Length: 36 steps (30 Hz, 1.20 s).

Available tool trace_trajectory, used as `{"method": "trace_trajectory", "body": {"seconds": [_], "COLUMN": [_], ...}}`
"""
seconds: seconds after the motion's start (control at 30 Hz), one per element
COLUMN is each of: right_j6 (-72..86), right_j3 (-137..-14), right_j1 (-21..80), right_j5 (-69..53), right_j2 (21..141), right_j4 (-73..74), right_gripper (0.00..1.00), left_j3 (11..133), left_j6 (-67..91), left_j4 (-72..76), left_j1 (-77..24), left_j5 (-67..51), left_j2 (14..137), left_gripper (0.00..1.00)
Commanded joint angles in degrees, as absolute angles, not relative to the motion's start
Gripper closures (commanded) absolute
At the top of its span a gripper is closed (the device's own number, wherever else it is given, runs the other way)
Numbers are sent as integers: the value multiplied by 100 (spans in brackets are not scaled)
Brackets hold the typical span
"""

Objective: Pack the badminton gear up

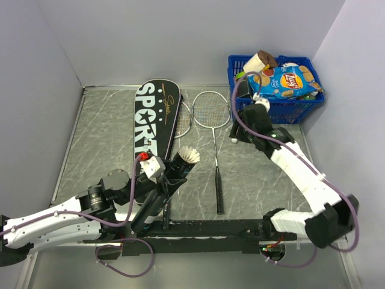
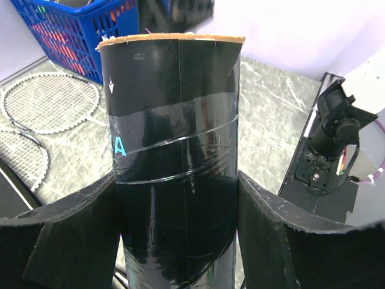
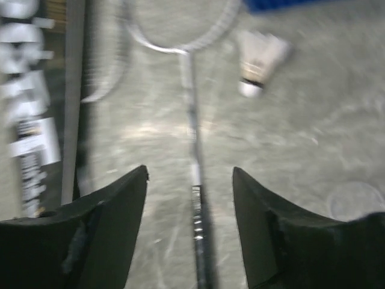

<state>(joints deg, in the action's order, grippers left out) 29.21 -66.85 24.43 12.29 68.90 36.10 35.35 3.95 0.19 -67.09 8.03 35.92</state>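
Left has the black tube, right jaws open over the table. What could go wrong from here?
The white feather shuttlecock sticks out of the long black teal-printed tube; tilting that in the left gripper might spill it.
The open right gripper lines up over the silver-headed racket, on its shaft, not the second shuttlecock lying beside it; closing here would catch only air.

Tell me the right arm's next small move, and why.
Probably shift the open right gripper toward the loose shuttlecock lying just ahead of it, since it holds nothing and the left gripper already grips the tube, ready for loading.
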Motion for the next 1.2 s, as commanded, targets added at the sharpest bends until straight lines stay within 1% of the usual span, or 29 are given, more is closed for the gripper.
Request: {"method": "trace_trajectory", "body": {"seconds": [0.0, 0.03, 0.07, 0.2, 0.53, 0.83, 1.17], "right_j6": [3252, 3243, 3243, 3295, 3893, 4060, 4060], "right_j3": [-6425, -6468, -6512, -6706, -7505, -7778, -7998], "right_j1": [2356, 2347, 2338, 2285, 2092, 1863, 1811], "right_j5": [2171, 2171, 2258, 2320, 2399, 2443, 2417], "right_j2": [7434, 7592, 7907, 8647, 10185, 10801, 11171], "right_j4": [3314, 3305, 3305, 3234, 3234, 3155, 3094], "right_gripper": [30, 27, 26, 23, 23, 25, 28], "left_j3": [3647, 3647, 3647, 3647, 3647, 3630, 3621], "left_j6": [510, 510, 510, 484, 387, 316, 290], "left_j4": [431, 413, 404, 387, 273, 246, 255], "left_j1": [-6724, -6750, -6759, -6873, -7216, -7374, -7400], "left_j5": [685, 694, 694, 782, 1090, 1274, 1309], "left_j2": [3393, 3375, 3349, 3278, 3191, 3182, 3225], "left_gripper": [77, 77, 77, 77, 77, 76, 76]}}
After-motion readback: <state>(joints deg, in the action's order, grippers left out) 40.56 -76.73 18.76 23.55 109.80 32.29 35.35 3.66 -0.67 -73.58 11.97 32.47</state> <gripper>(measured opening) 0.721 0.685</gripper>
